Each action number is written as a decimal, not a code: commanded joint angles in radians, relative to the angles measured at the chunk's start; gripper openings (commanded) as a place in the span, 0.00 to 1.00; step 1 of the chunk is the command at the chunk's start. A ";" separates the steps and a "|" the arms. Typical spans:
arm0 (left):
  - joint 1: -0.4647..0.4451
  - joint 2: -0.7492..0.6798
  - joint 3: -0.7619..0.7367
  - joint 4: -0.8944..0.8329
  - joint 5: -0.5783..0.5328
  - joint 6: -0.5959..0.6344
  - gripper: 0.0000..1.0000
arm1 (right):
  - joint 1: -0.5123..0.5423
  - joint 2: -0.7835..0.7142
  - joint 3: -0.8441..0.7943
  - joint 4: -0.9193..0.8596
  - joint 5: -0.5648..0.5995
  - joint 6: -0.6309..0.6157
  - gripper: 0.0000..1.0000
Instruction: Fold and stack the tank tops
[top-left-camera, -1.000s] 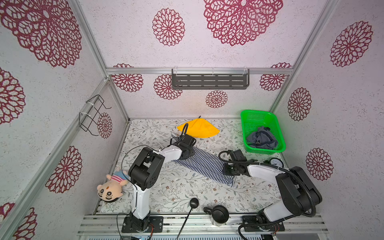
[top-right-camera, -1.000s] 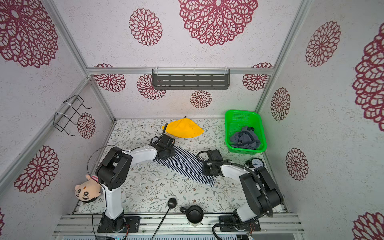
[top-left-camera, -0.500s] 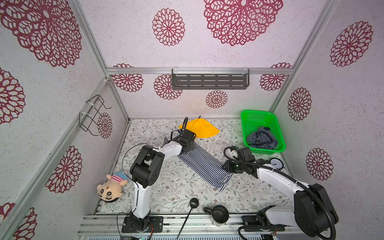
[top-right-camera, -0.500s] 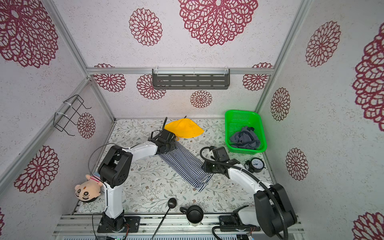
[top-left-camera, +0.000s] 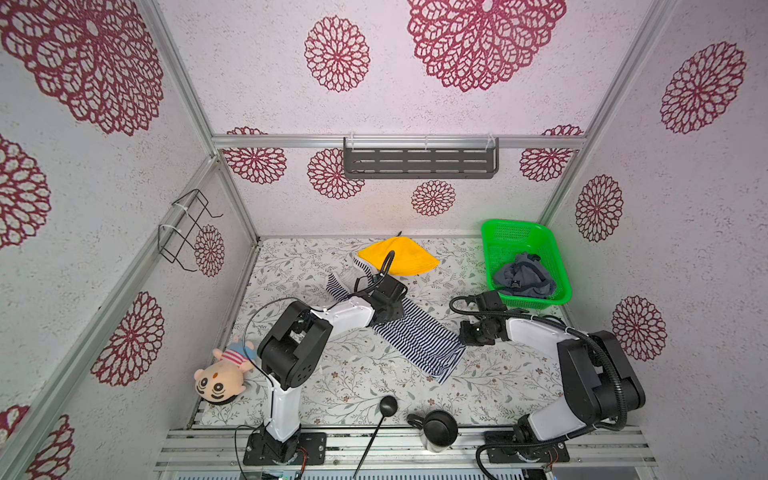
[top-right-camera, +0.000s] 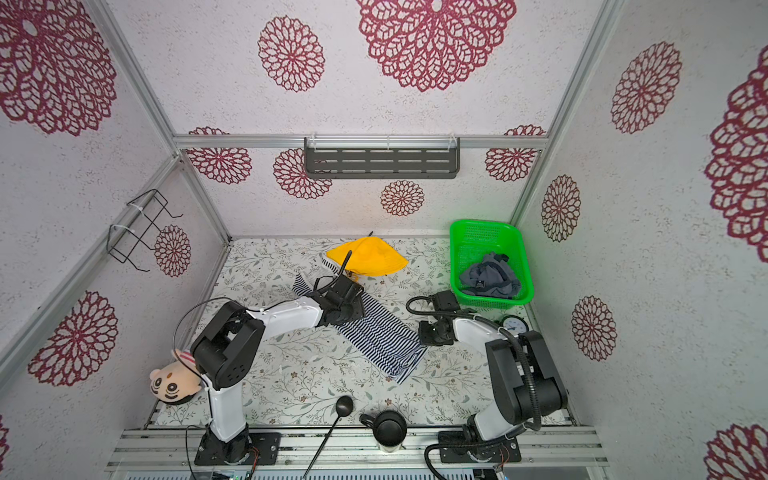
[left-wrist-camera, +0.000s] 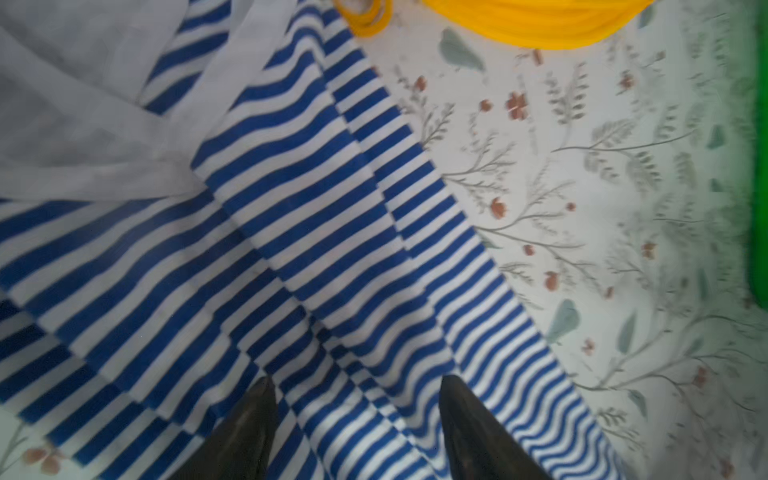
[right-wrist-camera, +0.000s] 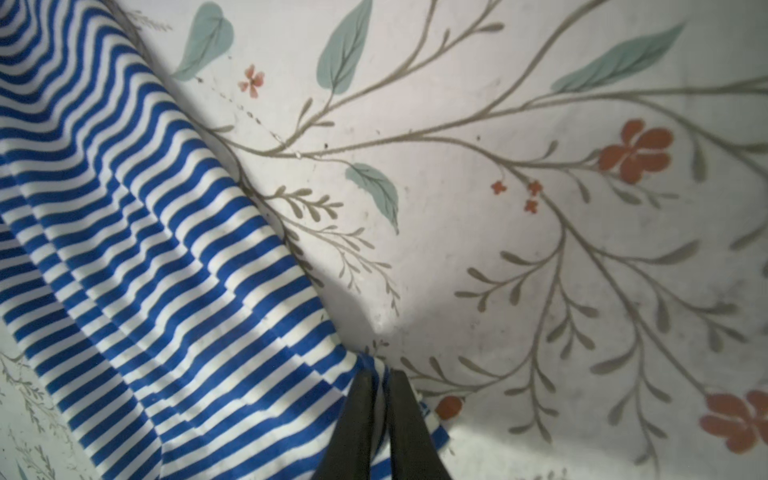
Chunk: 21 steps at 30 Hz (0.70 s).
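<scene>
Lying apart from the green basket (top-left-camera: 515, 239), on the side of it toward the left arm, the navy-and-white striped tank top (top-left-camera: 415, 336) was spread on the floral table cover (top-left-camera: 353, 374) as a long narrow band, gathered lengthwise in loose pleats. Its long axis was seen to run slantwise past the basket's front corner. The strap end lay about level with the basket's middle, beside the yellow hat (top-left-camera: 401, 259), and the hem end lay further forward than the basket's front rim. The right gripper (right-wrist-camera: 380, 374) was found at the band's basket-side edge, near the hem end, its jaws pinched together on a bunched bit of that edge. The left gripper (left-wrist-camera: 355, 384) was held over the strap half, jaws spread partway, with striped cloth lying beneath and between them; nothing was seen to be gripped. A crosswise fold was judged to be due next, for which each arm was already placed at its own end of the axis. A slate blue-grey tank top (top-left-camera: 523, 276) was left crumpled inside the basket, not yet folded.
</scene>
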 joint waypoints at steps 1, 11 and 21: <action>0.055 0.033 0.034 0.008 0.006 -0.008 0.66 | 0.011 -0.034 -0.065 0.010 -0.076 0.011 0.11; 0.185 0.120 0.098 0.008 0.042 0.067 0.65 | 0.257 -0.103 -0.176 0.116 -0.137 0.208 0.11; 0.211 0.250 0.250 0.076 0.161 0.168 0.66 | 0.324 -0.287 -0.101 -0.011 -0.036 0.236 0.16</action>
